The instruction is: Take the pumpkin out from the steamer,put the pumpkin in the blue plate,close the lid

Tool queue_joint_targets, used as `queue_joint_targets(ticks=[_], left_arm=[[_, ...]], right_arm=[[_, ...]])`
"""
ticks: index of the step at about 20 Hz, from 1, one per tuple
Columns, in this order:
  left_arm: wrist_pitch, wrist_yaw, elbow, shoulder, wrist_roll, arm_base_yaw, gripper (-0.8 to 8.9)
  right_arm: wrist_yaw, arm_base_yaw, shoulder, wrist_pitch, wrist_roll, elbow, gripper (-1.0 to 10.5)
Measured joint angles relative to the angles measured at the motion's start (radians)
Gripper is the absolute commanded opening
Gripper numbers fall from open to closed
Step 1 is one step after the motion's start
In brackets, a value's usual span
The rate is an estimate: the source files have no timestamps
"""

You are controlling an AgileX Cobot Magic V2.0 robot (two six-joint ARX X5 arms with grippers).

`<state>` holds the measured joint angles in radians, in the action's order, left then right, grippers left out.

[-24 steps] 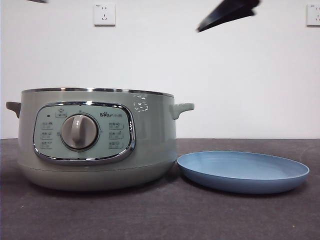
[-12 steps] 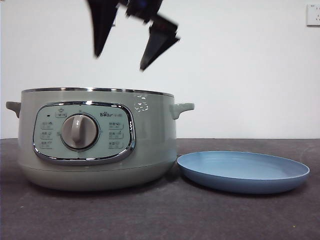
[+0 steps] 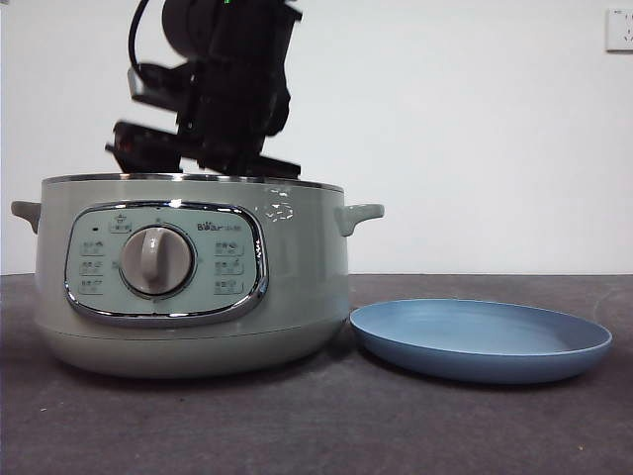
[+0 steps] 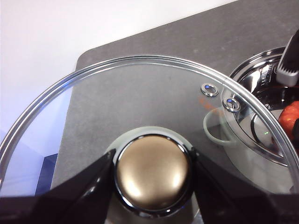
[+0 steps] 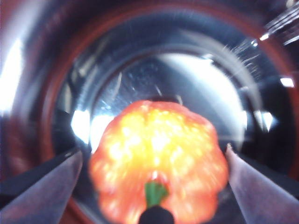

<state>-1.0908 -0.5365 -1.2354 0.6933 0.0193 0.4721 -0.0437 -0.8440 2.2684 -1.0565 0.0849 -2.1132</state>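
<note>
Right gripper down inside steamer, jaws spread wide either side of pumpkin, not touching. Pumpkin sits on shiny steamer floor. Left gripper clamped on knob of lid, lid held off to side. Blue plate just beside steamer.

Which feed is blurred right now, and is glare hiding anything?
Right wrist view: blurred throughout; the pumpkin is smeared and washed out between the open jaws, with bright glare on the steamer's steel inside. Left wrist view: sharp, only a soft highlight on the lid knob. Front view: sharp.
</note>
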Motion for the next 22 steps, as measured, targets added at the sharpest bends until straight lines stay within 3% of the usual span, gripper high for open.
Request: queue_joint_targets(ticks=[1, 4, 9, 18, 22], left_arm=[[0.000, 0.000, 0.000, 0.000, 0.000, 0.000, -0.09], [0.000, 0.000, 0.000, 0.000, 0.000, 0.000, -0.09], [0.000, 0.000, 0.000, 0.000, 0.000, 0.000, -0.09], [0.091, 0.080, 0.000, 0.005, 0.000, 0.000, -0.09], [0.097, 0.080, 0.000, 0.005, 0.000, 0.000, -0.09]], right_arm=[[0.000, 0.000, 0.008, 0.000, 0.005, 0.000, 4.8], [0.000, 0.000, 0.009, 0.003, 0.006, 0.000, -0.3], [-0.001, 0.000, -0.005, -0.011, 0.006, 0.000, -0.1], [0.000, 0.062, -0.391, -0.300, -0.009, 0.000, -0.1], [0.032, 0.113, -0.496, -0.300, -0.055, 0.086, -0.1]])
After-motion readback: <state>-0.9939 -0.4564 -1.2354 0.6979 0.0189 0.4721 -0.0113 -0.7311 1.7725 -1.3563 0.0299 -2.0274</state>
